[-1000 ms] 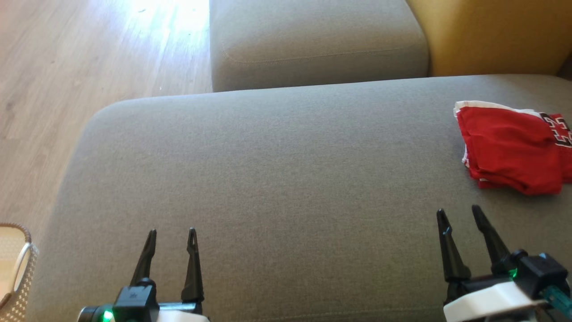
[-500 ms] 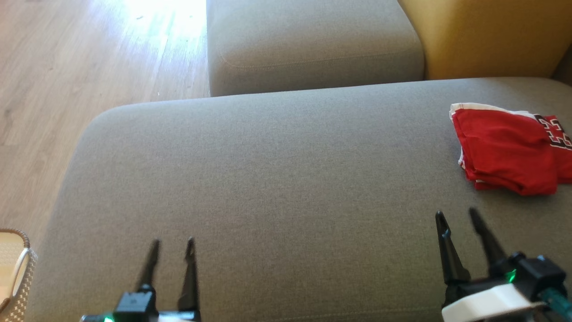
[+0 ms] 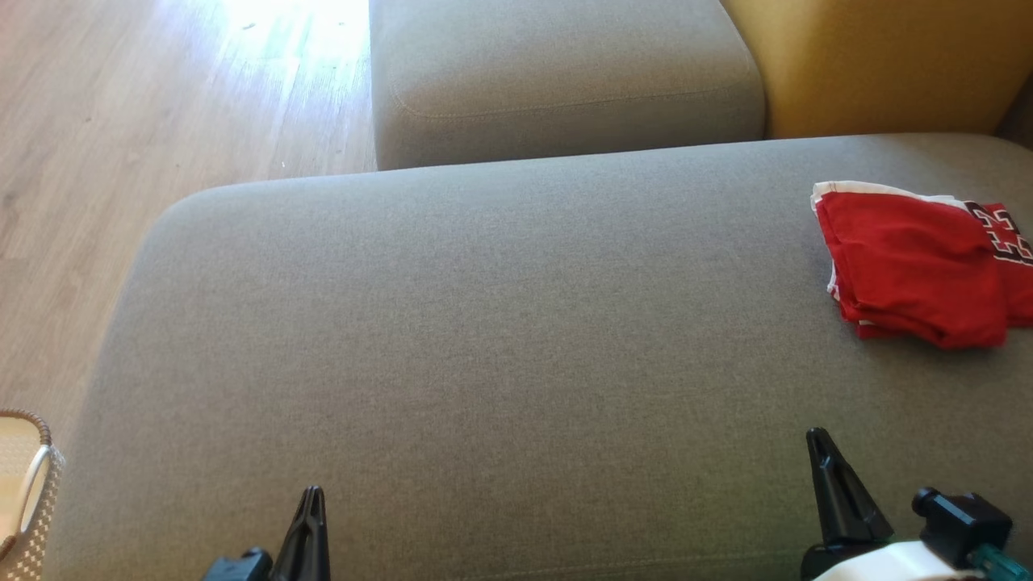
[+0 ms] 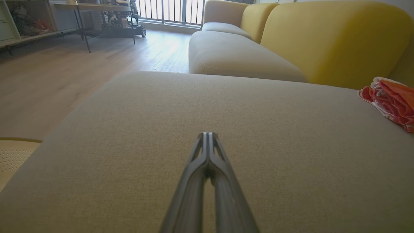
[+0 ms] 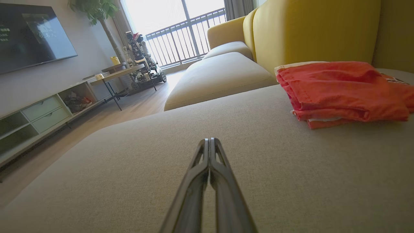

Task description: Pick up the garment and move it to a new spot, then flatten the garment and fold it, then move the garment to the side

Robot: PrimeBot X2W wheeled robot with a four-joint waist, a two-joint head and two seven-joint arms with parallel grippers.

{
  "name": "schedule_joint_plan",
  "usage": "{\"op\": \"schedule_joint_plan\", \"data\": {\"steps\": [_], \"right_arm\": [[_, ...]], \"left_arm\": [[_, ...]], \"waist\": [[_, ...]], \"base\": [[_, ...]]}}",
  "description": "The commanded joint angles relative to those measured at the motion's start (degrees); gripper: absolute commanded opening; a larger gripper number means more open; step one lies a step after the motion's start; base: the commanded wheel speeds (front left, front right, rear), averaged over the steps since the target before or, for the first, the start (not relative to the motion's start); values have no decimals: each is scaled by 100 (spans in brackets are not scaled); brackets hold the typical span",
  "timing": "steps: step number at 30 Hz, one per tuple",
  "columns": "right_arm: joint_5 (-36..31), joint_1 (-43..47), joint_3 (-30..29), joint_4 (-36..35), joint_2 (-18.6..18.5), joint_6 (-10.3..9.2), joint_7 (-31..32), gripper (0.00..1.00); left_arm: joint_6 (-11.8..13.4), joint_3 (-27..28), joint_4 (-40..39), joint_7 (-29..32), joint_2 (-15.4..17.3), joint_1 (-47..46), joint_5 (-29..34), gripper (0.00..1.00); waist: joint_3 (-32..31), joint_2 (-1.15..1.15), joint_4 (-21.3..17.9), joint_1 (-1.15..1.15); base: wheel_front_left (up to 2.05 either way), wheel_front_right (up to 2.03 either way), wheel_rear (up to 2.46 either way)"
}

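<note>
- Lying folded at the far right of the grey sofa cushion (image 3: 484,339), the red garment (image 3: 912,266) touched neither claw.
- The left gripper (image 3: 312,496) was pinched fully together and empty, low over the cushion's near edge.
- The right gripper (image 3: 820,442) was also closed on nothing, on the near side of the garment and apart from it.

The garment (image 3: 912,266) lies on the cushion (image 3: 484,347) at its far right, a basket (image 3: 39,484) beside its left edge.

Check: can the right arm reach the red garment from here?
Probably yes: only bare cushion lies between the shut right gripper and the garment; it must open first.
</note>
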Motion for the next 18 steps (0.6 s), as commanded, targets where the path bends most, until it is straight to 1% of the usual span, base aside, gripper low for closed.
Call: {"op": "schedule_joint_plan", "data": {"steps": [1,18], "right_arm": [[180,-255,-7,-157,-40,0,27,0],[1390,-488,-23,-26,-87,0,281,0]], "left_arm": [[-34,98,-144,28,31,-284,-174,0],[-303,312,98,262,73,-626,-1510,0]], "waist": [[6,0,-2,0],[93,0,-35,0]], "base": [[0,0,0],[0,0,0]]}}
